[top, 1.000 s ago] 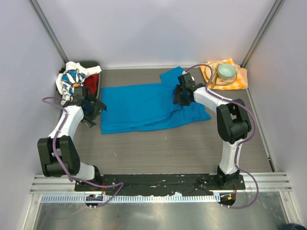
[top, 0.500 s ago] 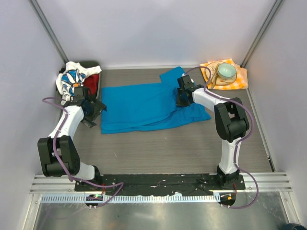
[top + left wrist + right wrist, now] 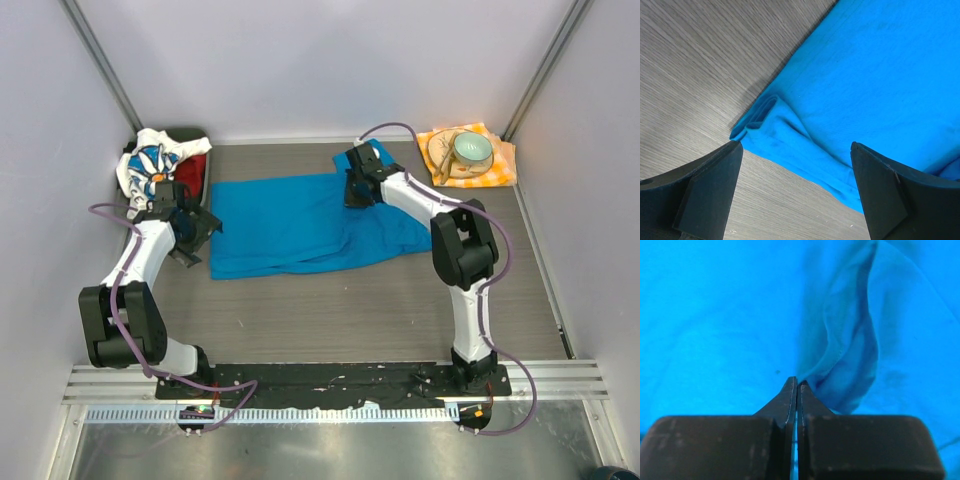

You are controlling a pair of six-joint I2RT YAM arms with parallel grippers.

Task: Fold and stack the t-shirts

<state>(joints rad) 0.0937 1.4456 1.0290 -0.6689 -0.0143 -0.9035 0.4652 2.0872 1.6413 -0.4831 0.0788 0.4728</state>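
Right wrist view: the right gripper (image 3: 797,382) is pressed fully together, its tips apparently nipping a thin ridge of the blue t-shirt (image 3: 715,315), which lies spread mid-table. The left gripper (image 3: 795,146) gapes wide over the shirt's near-left corner, holding nothing. So slight a pinch may slip, or lift one layer only and bunch the cloth, since nothing pins the other end. Three t-shirts: one blue, plus one daisy-print t-shirt (image 3: 145,160) and one red t-shirt (image 3: 200,172) heaped far left. One checked napkin (image 3: 500,165) and one bowl (image 3: 472,148) sit far right.
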